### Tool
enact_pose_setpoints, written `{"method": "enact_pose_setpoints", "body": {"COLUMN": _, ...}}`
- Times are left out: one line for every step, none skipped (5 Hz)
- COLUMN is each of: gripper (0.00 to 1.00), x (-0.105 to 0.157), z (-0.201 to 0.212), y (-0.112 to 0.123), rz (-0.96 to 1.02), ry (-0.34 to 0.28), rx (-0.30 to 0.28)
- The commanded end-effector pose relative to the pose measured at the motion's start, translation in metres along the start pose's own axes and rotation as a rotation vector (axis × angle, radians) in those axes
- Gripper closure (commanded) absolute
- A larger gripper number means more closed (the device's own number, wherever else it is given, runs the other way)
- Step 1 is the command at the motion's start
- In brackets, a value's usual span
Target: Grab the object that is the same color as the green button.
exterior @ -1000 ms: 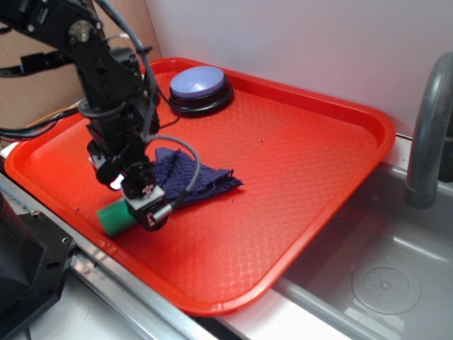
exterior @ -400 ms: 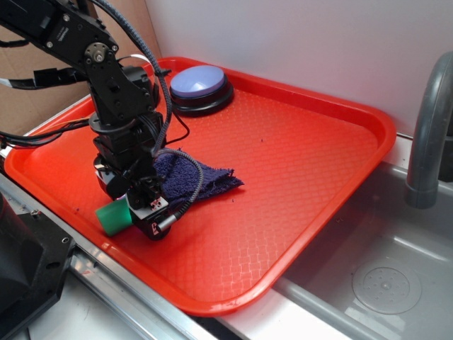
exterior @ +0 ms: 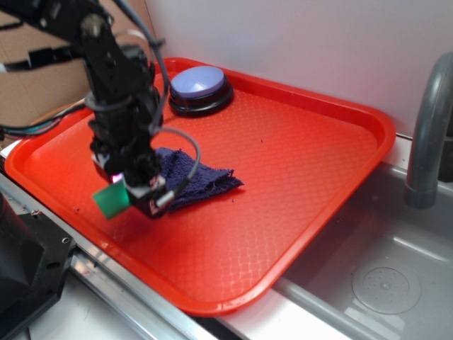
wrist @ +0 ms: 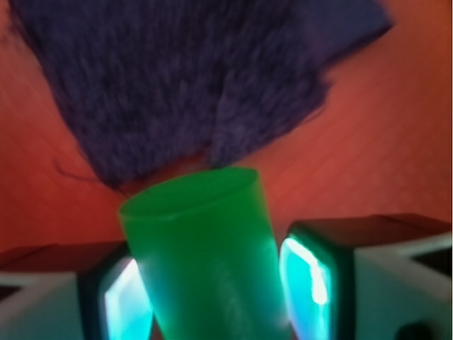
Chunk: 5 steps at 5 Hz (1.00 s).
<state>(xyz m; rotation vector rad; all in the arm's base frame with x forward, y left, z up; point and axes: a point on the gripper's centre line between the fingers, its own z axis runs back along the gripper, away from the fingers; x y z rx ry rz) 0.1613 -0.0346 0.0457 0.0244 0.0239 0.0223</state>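
The pincer [exterior: 131, 195] is clamping the green cylinder [exterior: 110, 202], 2 pads [wrist: 311, 280] pressing on either side of it in the wrist view. The cylinder is hanging above the red tray [exterior: 297, 177] near its front-left edge, just beside the navy terry cloth [exterior: 198, 180]. The lavender-blue button [exterior: 200, 88] is sitting at the tray's far corner.

Green cylinder [wrist: 209, 262]; navy cloth [exterior: 191, 177], blurred; red tray [exterior: 304, 156].
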Motion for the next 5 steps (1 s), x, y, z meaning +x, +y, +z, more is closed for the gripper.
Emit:
{"method": "enact_pose_setpoints", "body": {"gripper": 1.0, "x": 0.014, "z": 0.072, "y": 0.014, "rz": -0.028, "ry": -0.026, "rx": -0.028}}
{"method": "enact_pose_setpoints", "body": {"gripper": 1.0, "x": 0.014, "z": 0.118, "y": 0.022, "rz": -0.026, "ry": -0.047, "rx": -0.026}}
{"method": "enact_pose_setpoints", "body": {"gripper": 1.0, "x": 0.016, "z": 0.148, "y": 0.038, "rz": -0.015, "ry": -0.08, "rx": -0.068}}
{"method": "enact_pose_setpoints", "body": {"gripper": 1.0, "x": 0.025, "z": 0.159, "y": 0.046, "rz": -0.063, "ry": -0.103, "rx": -0.07}}
{"method": "enact_pose_setpoints", "body": {"gripper": 1.0, "x": 0.028, "z": 0.153, "y": 0.047, "rz": -0.049, "ry": -0.081, "rx": -0.028}}
